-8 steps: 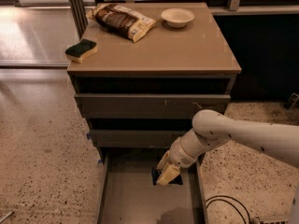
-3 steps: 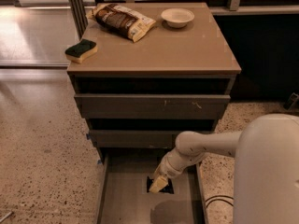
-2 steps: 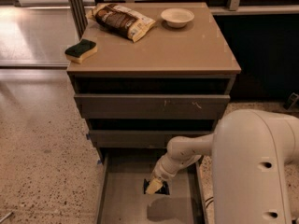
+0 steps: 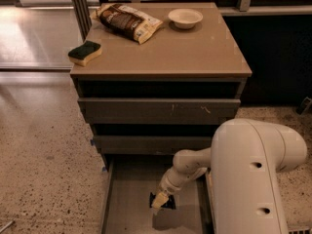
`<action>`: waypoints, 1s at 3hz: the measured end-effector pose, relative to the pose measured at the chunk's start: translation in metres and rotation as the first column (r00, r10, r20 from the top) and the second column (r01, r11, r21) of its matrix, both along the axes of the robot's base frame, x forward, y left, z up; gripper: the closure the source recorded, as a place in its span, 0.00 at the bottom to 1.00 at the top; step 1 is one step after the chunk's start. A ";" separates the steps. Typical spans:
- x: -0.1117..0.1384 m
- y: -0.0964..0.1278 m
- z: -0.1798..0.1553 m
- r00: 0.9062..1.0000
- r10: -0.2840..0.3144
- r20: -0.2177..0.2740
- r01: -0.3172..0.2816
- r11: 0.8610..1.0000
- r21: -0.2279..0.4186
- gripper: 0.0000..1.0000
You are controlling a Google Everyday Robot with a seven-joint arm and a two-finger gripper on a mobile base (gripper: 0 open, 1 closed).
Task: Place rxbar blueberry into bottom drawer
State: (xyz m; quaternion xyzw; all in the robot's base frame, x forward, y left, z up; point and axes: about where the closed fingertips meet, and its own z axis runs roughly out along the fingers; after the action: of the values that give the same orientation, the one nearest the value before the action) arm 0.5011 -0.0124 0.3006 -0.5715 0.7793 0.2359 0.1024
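The bottom drawer is pulled out at the foot of the cabinet, and its flat grey floor shows. My gripper reaches down into it from the right and hangs low over the middle of the floor. It is shut on the rxbar blueberry, a small dark bar that sticks out at the fingertips. A shadow lies on the drawer floor just below the bar. The bar's lettering cannot be made out.
My white arm fills the lower right beside the drawer. The two upper drawers are closed. On the cabinet top lie a green-and-yellow sponge, a brown snack bag and a white bowl. Speckled floor lies to the left.
My gripper has moved left and lower into the bottom drawer with the bar in it. The arm's body has swung closer and covers more of the lower right.
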 end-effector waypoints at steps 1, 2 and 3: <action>0.003 0.005 -0.033 1.000 -0.017 -0.003 0.017 1.000 0.016 1.00; 0.001 0.013 -0.082 0.999 -0.040 -0.018 0.041 0.999 0.009 1.00; -0.003 0.017 -0.122 0.998 -0.058 -0.033 0.057 0.998 -0.021 1.00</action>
State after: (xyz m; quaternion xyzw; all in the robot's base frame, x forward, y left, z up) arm 0.4984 0.0043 0.1785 -0.5459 0.7992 0.2346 0.0905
